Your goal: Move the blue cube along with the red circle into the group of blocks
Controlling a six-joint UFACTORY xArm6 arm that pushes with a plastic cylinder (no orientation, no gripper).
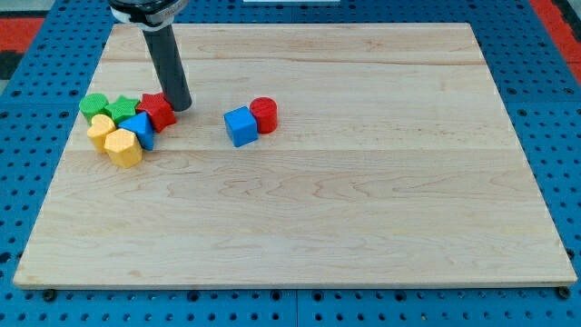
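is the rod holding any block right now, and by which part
Nothing is held. My tip only stands beside the red star; the blue cube and red circle lie apart.

Pale wooden worktop (363, 227) fills most of view, grain running left to right, faint plank seam near view's top. Blue perforated panel (554, 109) surrounds it on all sides, regular grid of small holes. Red strip (20, 27) at view's top-left corner, another at top-right. Light even, shadows soft.
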